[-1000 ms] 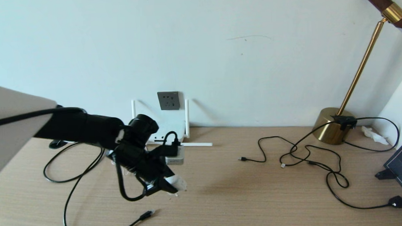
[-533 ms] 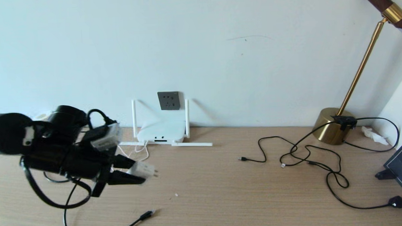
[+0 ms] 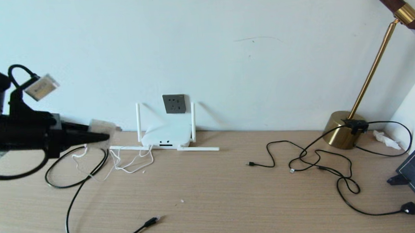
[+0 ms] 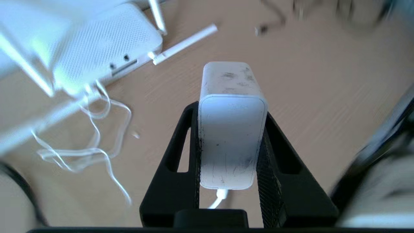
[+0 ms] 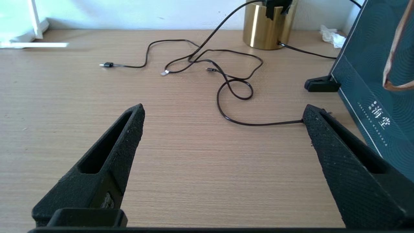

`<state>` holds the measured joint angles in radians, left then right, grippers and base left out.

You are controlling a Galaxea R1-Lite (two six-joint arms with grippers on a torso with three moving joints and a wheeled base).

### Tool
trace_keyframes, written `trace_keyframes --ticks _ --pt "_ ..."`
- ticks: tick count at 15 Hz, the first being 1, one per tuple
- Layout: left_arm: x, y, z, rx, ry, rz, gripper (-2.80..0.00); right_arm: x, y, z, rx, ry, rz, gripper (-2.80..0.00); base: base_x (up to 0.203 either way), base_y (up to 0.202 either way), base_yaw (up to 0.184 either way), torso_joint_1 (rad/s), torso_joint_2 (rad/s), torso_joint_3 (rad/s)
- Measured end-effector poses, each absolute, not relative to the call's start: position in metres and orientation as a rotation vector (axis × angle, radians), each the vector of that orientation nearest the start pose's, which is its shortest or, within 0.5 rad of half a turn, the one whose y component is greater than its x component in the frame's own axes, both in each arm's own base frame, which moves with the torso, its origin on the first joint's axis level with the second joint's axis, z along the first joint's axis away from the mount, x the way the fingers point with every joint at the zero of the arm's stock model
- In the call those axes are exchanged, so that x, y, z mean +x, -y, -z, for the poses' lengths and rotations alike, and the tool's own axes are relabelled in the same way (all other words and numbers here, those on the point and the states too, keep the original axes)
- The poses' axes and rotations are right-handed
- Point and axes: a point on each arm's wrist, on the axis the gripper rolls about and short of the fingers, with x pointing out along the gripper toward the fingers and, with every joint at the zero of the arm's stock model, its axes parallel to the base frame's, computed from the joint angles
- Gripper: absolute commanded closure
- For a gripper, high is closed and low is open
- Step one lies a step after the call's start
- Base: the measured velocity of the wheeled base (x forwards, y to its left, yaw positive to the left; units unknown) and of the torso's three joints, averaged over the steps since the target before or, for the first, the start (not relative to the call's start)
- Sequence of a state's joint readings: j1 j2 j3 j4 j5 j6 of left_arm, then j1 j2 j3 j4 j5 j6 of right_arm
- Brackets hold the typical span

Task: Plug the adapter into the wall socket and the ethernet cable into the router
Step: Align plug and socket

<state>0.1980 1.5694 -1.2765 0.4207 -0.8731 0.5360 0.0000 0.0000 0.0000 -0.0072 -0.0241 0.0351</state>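
My left gripper (image 3: 104,135) is at the far left above the table, pointing right, shut on the white adapter (image 3: 102,127). In the left wrist view the adapter (image 4: 231,129) sits squeezed between both fingers (image 4: 168,168), and its thin white cord (image 3: 126,164) trails down to the table. The white router (image 3: 165,137) stands against the wall with the dark grey wall socket (image 3: 174,104) just above it, both to the right of the adapter. The black ethernet cable (image 3: 74,204) loops across the front left, plug (image 3: 152,221) lying free. My right gripper (image 5: 223,109) hovers open over bare table.
Thin black cables (image 3: 316,161) sprawl over the right half of the table. A brass lamp base (image 3: 342,130) stands at the back right. A dark teal box (image 5: 381,81) leans at the right edge, close to my right gripper.
My left arm has swung from the front middle of the table up and far to the left, carrying the adapter. The white cord now lies in loose loops left of the router.
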Motion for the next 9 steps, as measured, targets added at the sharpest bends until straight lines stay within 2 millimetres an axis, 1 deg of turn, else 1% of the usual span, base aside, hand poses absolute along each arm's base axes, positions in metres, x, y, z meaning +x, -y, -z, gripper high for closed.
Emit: trace_keyframes --ticks 2,3,4,5,7,9 --pt "0.254 -0.025 -0.279 -0.108 -0.474 0.693 0.00 -0.023 0.001 -0.076 0.036 0.008 0.024 -2.80 0.000 0.000 0.000 0.000 0.00 0.000" --pt "0.253 -0.018 -0.280 -0.206 -0.501 0.641 0.00 -0.023 0.001 -0.076 0.035 0.008 0.025 -2.80 0.000 0.000 0.000 0.000 0.00 0.000" --pt "0.254 -0.013 -0.276 -0.267 -0.519 0.580 0.00 -0.023 0.001 -0.076 0.035 0.008 0.024 -2.80 0.000 0.000 0.000 0.000 0.00 0.000" --pt "0.258 -0.006 -0.265 -0.300 -0.532 0.519 0.00 -0.023 0.001 -0.076 0.036 0.008 0.024 -2.80 0.000 0.000 0.000 0.000 0.00 0.000" --pt "0.269 0.009 -0.240 -0.285 -0.489 0.435 0.00 -0.023 0.001 -0.076 0.035 0.008 0.026 -2.80 0.000 0.000 0.000 0.000 0.00 0.000" --pt "0.291 0.026 -0.216 -0.242 -0.363 0.371 0.00 -0.023 0.001 -0.076 0.035 0.008 0.024 -2.80 0.000 0.000 0.000 0.000 0.00 0.000"
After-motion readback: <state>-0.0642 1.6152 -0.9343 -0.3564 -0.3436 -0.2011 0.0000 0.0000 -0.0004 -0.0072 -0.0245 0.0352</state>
